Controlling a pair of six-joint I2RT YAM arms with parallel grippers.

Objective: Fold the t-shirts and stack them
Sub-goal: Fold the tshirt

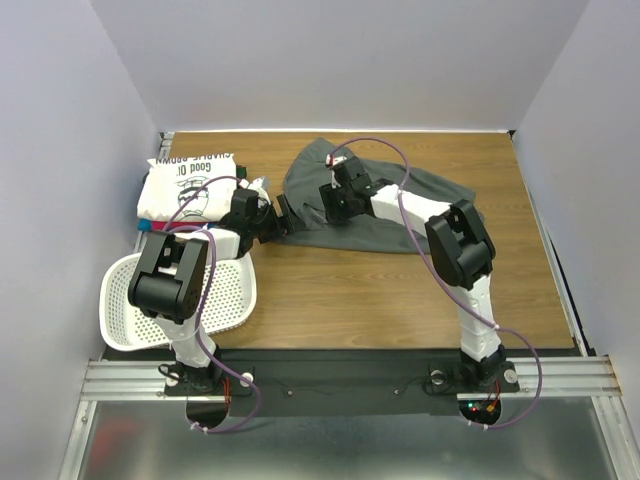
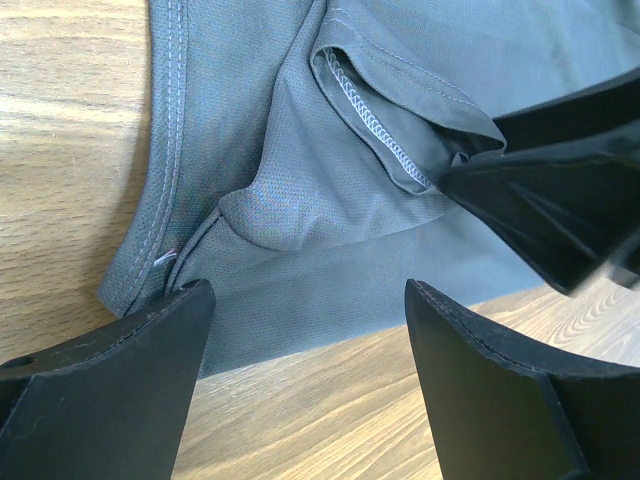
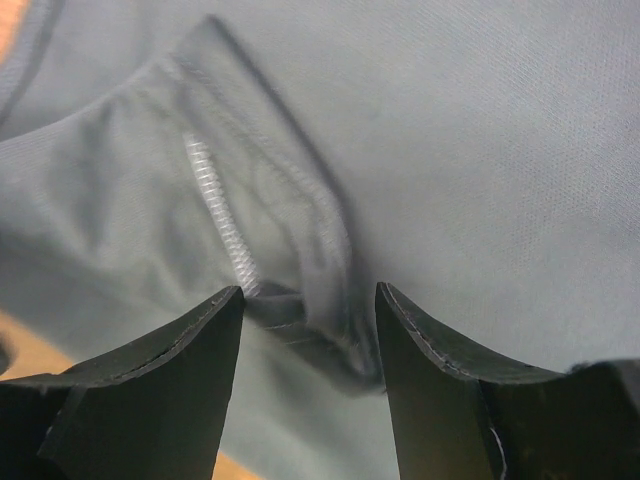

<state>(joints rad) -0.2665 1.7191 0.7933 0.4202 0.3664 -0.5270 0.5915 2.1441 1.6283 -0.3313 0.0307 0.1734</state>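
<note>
Overhead and wrist views, grey shirt under both hands. The plain dark charcoal-grey cloth t-shirt (image 1: 420, 205) is spread, rumpled, on the brown wooden table (image 1: 400, 290), in the far middle of the surface. Its long axis is laid across the table from left to right, slanted slightly towards the near right. Both arms are gathered at the garment's left end. The left gripper (image 2: 305, 300) is held at the very left edge, its jaws spread wide and empty. A hemmed corner of the cloth is seen lying flat just ahead of and between the fingertips, with bare wood on the near side. The right gripper (image 3: 308, 300) is placed over the cloth itself, just to the right of the left one, and is therefore judged the nearer to a hold. Its jaws are parted and released, and a raised stitched ridge of fabric is straddled by them without being pinched. The bulk of the shirt is stretched away to the right of both hands, so any coming pull or fold is judged to run along that axis. The white cloth t-shirt with dark printed lettering (image 1: 190, 185) is seen topping a folded pile at the far left, apart from the grey one and just behind the white perforated plastic basket (image 1: 232, 290).
</note>
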